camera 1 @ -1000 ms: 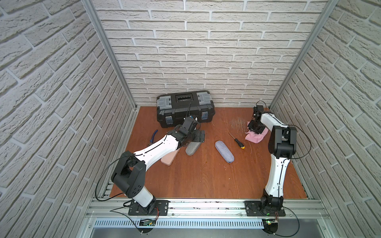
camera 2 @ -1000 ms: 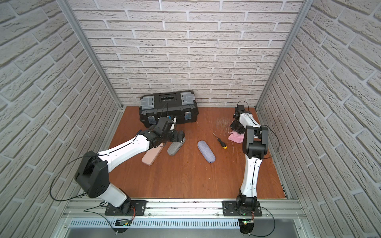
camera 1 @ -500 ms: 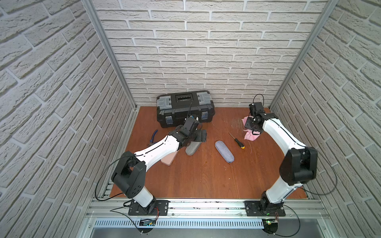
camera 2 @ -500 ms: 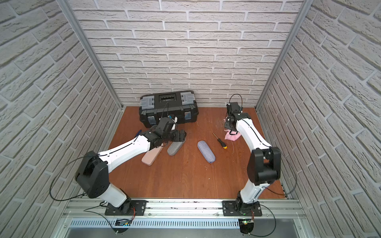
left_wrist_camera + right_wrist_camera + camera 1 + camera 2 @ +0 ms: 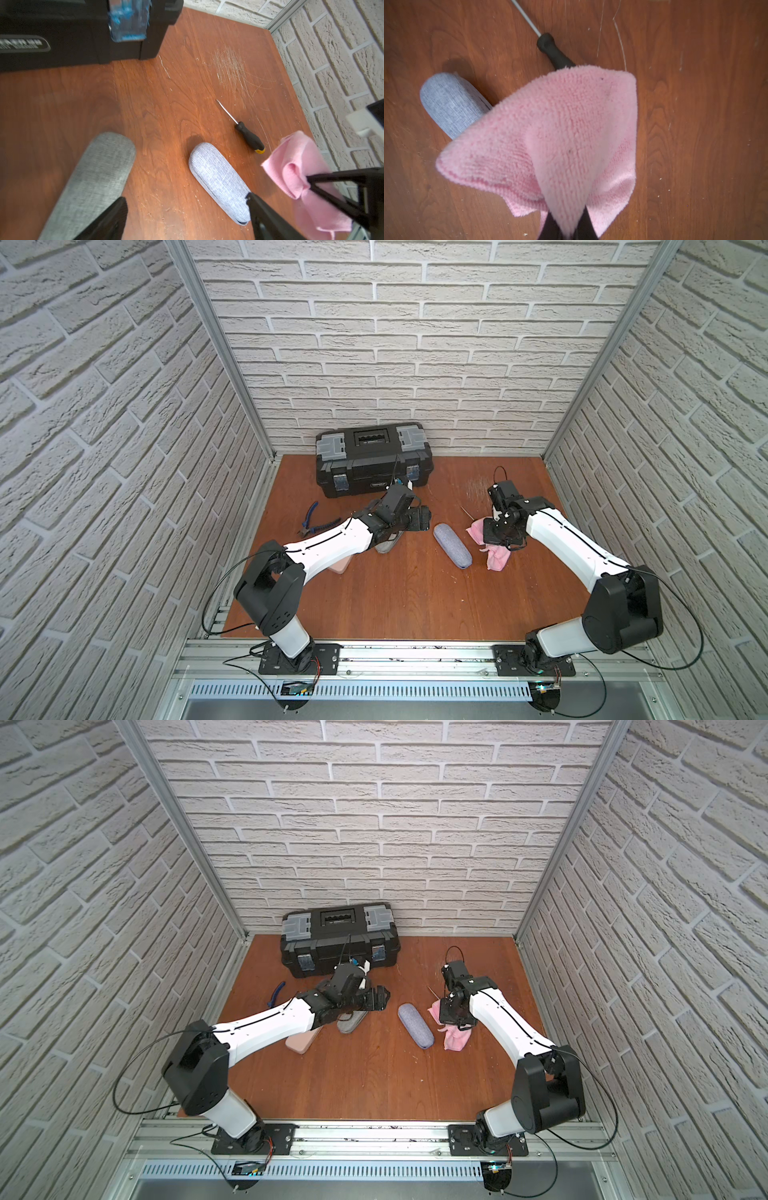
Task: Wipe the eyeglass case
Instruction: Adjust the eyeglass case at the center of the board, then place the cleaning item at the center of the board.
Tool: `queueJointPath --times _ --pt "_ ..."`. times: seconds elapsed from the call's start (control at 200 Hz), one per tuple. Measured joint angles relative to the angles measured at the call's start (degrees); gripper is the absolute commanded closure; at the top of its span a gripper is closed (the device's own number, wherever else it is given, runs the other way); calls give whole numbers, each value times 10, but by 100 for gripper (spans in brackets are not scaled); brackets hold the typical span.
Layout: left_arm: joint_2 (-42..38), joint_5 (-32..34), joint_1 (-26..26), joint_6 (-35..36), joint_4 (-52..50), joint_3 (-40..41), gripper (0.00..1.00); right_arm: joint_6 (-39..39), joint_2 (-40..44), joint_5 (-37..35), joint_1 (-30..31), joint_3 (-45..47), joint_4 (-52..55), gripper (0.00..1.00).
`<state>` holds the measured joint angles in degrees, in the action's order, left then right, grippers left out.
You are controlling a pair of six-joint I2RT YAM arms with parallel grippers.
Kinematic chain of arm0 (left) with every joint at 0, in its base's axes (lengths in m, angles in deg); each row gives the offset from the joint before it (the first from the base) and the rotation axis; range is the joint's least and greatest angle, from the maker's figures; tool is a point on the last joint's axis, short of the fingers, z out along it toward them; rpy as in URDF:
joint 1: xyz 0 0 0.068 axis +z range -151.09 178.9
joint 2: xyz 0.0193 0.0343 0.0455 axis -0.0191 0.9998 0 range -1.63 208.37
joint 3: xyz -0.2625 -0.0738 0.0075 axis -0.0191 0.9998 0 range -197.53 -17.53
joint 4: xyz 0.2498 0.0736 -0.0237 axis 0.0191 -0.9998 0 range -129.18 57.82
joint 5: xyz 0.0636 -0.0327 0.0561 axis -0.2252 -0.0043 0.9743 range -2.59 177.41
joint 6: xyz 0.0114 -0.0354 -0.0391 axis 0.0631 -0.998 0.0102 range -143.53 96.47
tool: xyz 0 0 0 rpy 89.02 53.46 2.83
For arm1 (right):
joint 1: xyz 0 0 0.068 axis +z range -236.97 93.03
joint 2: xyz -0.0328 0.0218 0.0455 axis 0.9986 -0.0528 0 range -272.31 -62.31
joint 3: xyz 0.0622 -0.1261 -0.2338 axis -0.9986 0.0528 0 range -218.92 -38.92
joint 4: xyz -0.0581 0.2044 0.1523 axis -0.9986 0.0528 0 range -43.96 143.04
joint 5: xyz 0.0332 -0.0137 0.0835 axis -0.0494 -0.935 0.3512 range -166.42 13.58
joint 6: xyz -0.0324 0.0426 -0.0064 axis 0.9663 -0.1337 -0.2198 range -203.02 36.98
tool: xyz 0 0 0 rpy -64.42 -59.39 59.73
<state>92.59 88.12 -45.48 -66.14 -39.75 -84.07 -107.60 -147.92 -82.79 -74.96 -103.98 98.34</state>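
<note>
Eyeglass case (image 5: 452, 545), oblong and covered in light blue-grey fabric, lies flat on the reddish-brown wooden desk (image 5: 395, 597) with nothing touching it. Just beside this case, the right end effector (image 5: 569, 230) is pressed together on a fluffy pink microfibre cloth (image 5: 560, 135), which hangs in loose folds above the desk. A black-handled screwdriver with a yellow butt (image 5: 249, 137) lies near the case, partly under the cloth in the right wrist view. On the case's opposite side, the left end effector (image 5: 186, 197) is spread wide and holds nothing, hovering by a darker grey fabric case (image 5: 93, 176). A black plastic toolbox (image 5: 372, 460) stands well behind the eyeglass case.
</note>
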Motion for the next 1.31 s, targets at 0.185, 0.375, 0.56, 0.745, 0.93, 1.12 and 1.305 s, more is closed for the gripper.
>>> queueJointPath --times 0.185,0.375,0.56,0.745,0.93,1.12,1.305 --pt "19 -18 -17 -38 3 9 4 7 -99 7 9 -28 -34 97" --pt "20 -27 -19 -68 3 26 2 -3 -147 20 27 -5 -70 97" --pt "21 -32 -10 -78 3 27 2 -44 -135 72 67 48 -107 97" --pt "26 -33 7 -53 -26 26 2 -89 -73 128 129 72 -103 97" --pt "66 -33 -1 -6 -94 -16 2 -93 -11 116 118 81 -52 78" --pt "85 -15 -28 22 -152 -40 2 -74 -68 103 114 85 -29 46" --pt "86 18 -69 76 -179 -40 1 -55 -62 57 114 59 18 32"
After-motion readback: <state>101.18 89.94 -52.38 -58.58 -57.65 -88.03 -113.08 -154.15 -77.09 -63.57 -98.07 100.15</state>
